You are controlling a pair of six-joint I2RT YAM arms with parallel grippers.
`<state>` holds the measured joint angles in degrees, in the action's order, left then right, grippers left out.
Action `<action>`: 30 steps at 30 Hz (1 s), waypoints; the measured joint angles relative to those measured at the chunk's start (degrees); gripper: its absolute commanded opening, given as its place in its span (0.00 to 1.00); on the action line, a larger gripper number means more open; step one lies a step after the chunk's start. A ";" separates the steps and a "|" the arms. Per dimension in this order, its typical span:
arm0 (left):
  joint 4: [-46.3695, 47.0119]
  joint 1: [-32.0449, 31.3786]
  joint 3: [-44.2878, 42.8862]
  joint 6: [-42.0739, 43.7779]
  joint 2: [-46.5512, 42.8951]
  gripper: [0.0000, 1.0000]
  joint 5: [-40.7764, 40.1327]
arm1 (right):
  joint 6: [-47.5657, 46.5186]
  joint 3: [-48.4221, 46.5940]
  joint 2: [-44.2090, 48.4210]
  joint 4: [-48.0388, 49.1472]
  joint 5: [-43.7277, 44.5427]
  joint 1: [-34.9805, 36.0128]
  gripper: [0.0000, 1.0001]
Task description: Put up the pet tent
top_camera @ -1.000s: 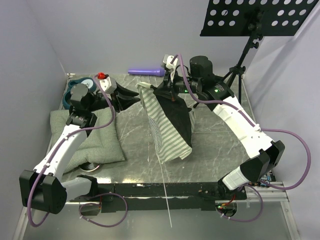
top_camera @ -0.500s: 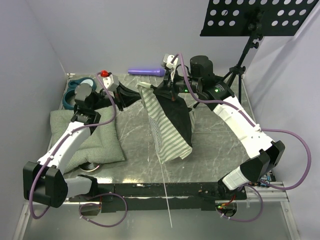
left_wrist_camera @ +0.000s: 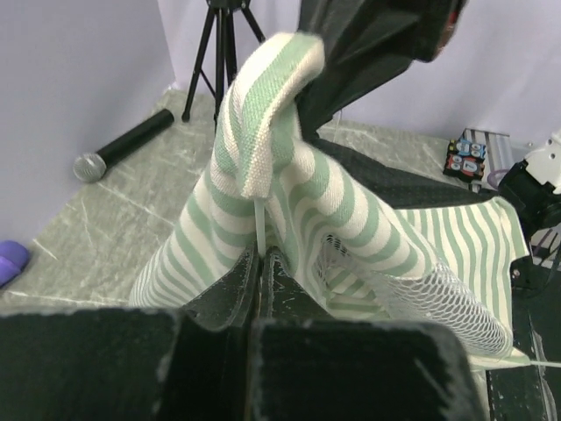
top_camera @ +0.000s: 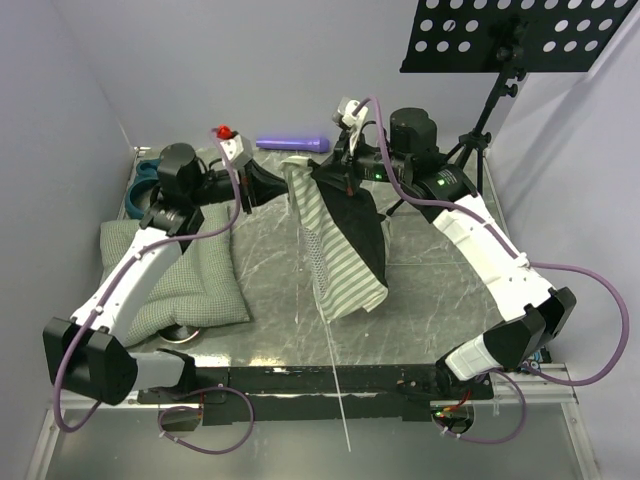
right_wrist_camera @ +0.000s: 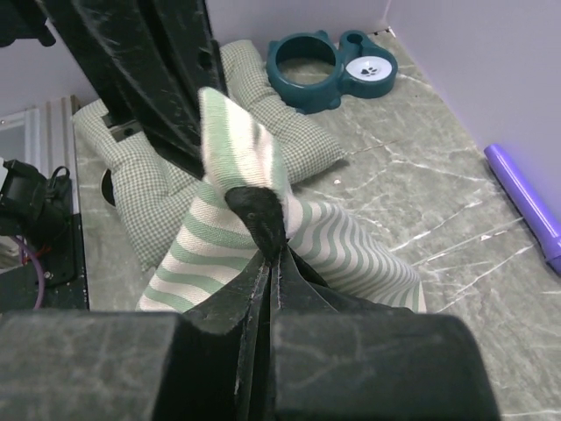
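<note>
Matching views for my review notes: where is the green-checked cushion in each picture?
Top external: cushion at the left, middle height.
Left wrist: not in it.
Right wrist: cushion upper centre, behind the pet tent.
Shared landmark: pet tent, in all three views.

The top camera sits high behind the arm bases and looks down and forward over the whole table (top_camera: 260, 275) to the far wall, from a distance. The left wrist camera rides just behind the left pincer (left_wrist_camera: 261, 260), very close, and faces right across the table toward the tripod (left_wrist_camera: 223, 44). The right wrist camera sits equally close behind the right pincer (right_wrist_camera: 270, 254) and faces left toward the cushion (right_wrist_camera: 149, 189) and bowl (right_wrist_camera: 329, 57). The two wrist views face each other. All three share the raised top of the tent (top_camera: 345, 255).
</note>
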<state>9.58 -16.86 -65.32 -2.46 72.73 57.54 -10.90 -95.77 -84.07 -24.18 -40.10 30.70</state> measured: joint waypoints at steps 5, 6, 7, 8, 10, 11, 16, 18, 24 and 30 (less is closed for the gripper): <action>-9.53 -1.27 -5.73 4.79 3.63 0.01 -0.68 | -0.09 0.00 0.13 -0.04 0.09 0.00 0.13; -11.41 -1.57 -6.64 5.70 4.31 0.01 -0.79 | -0.09 0.00 0.13 -0.04 0.07 0.00 0.13; -12.57 -1.77 -7.15 6.40 4.81 0.01 -0.87 | -0.09 0.00 0.15 0.07 0.09 0.00 0.13; -13.73 -1.95 -7.50 6.93 5.16 0.01 -0.94 | -0.09 0.00 0.15 0.15 0.09 0.00 0.13; -15.52 -2.14 -7.63 8.04 5.44 0.01 -1.03 | -0.09 0.00 0.15 0.20 0.15 -0.02 0.12; -16.33 -2.23 -7.63 8.63 5.49 0.01 -1.09 | -0.07 0.00 0.15 0.28 0.20 -0.02 0.11; -18.43 -2.93 -7.76 10.93 5.51 0.01 -1.53 | 0.13 -0.22 0.15 1.01 0.20 -0.11 0.02; -19.30 -3.34 -8.04 11.89 5.55 0.01 -1.77 | 0.17 -0.68 0.13 0.96 0.13 -0.11 0.00; -21.59 -4.44 -10.51 13.62 6.40 0.01 -2.23 | -1.27 -3.48 -0.79 -0.57 -1.01 0.15 0.00; -23.10 -4.50 -11.06 13.73 6.56 0.01 -2.60 | -8.85 -3.78 -0.81 -6.67 -2.91 0.35 0.00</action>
<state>-13.52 -21.37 -76.38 11.27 79.29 54.94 -19.75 -99.55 -84.88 -30.85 -43.00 31.05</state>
